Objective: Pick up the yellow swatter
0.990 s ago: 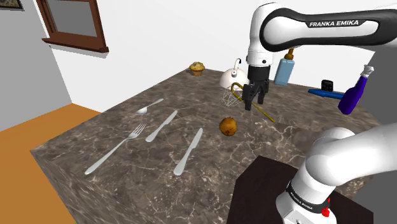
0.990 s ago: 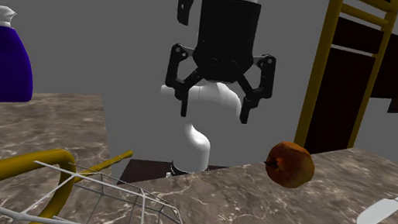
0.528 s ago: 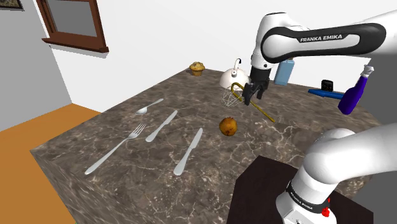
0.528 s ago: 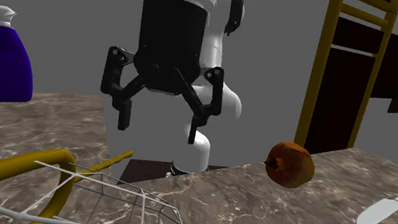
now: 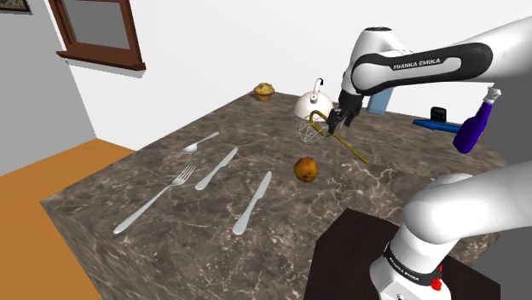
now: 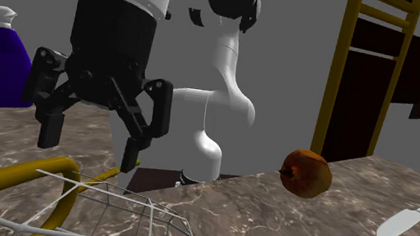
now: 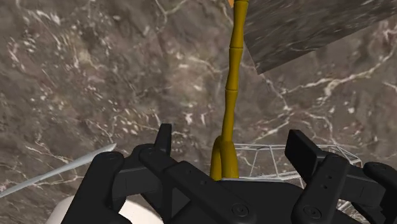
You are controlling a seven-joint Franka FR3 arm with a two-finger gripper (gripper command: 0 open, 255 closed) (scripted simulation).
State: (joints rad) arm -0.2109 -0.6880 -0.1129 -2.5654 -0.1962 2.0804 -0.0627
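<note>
Hand point(image 6: 89, 149) wide open, poised above yellow swatter point(image 7: 230, 95) where handle joins mesh head

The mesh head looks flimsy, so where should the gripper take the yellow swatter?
The slim yellow handle, just past the wire-mesh head, from straight above, closing across it: it lies flat on the veined counter, under the open gripper.
</note>
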